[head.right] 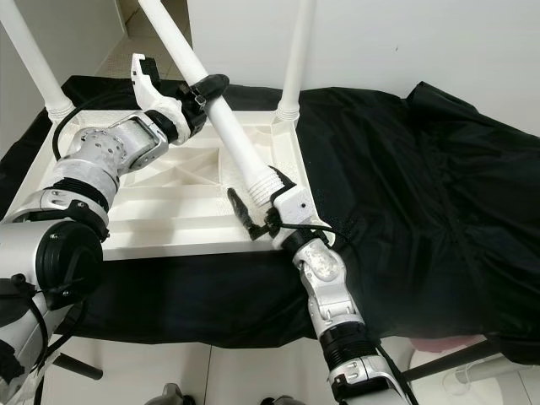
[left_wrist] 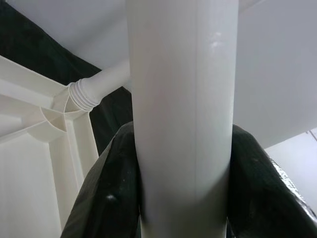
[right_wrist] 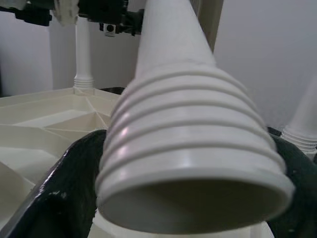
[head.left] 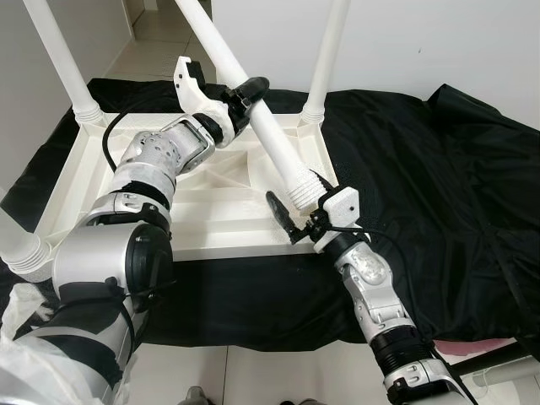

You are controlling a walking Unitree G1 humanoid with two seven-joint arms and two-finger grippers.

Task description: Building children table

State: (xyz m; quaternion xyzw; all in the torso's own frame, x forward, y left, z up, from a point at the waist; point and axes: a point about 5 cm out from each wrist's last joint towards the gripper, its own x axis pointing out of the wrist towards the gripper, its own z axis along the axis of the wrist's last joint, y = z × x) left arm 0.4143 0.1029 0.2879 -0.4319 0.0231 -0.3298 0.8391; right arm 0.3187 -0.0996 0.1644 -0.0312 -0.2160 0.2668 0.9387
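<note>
The left tool pinches one loose white plastic table leg (head.left: 274, 139): right tool (head.left: 297, 221) open at its ribbed end, left tool (head.left: 245, 94) higher, above the upturned white tabletop (head.left: 202, 221).

Two silver, ribbed-jointed arms with black elbow bands; a black cable loops over the left arm (head.left: 152, 169); white wrist housings, seemingly plastic, carry long black fingers (head.left: 283, 218).

The upturned tabletop (head.left: 211, 207) lies on a cloth (head.left: 422, 194) on a table, wall (head.left: 422, 42) behind, three legs (head.left: 325, 59) standing in its corners.
</note>
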